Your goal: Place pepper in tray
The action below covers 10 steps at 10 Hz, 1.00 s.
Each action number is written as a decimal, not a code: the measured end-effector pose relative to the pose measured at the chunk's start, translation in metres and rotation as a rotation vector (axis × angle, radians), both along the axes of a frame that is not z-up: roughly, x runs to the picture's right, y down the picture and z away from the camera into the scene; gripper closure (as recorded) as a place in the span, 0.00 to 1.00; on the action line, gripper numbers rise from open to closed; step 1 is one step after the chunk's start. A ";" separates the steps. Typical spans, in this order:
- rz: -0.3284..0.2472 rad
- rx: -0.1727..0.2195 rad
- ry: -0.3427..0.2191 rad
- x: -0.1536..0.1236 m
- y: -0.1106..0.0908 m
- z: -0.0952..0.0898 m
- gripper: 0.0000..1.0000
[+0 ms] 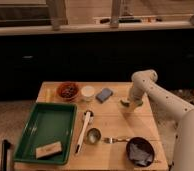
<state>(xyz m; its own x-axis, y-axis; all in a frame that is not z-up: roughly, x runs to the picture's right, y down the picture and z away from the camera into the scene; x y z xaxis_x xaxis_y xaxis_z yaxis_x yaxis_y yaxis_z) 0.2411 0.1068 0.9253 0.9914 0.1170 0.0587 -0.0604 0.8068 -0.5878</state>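
We've got the gripper (pixel 128 103) down low over the pepper (pixel 125 103) for the pick, closure unclear, tray (pixel 35 131) far across the bench (pixel 115 131).

Dim room: the gripper (pixel 127 104) hangs over a wooden table (pixel 115 119), dark cabinets (pixel 90 57) behind it, lit window ledge (pixel 90 27) above, speckled floor (pixel 10 120) beside.
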 end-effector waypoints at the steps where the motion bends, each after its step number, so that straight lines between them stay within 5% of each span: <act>1: 0.003 0.003 -0.010 0.000 -0.001 0.001 0.20; 5: 0.011 0.002 -0.021 0.001 -0.002 0.006 0.21; 10: 0.024 -0.015 -0.011 0.008 0.001 0.017 0.71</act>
<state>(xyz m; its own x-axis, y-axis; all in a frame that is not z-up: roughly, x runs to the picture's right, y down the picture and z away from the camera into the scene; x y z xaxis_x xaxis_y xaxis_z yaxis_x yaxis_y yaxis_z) 0.2487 0.1083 0.9425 0.9875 0.1421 0.0679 -0.0732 0.7959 -0.6009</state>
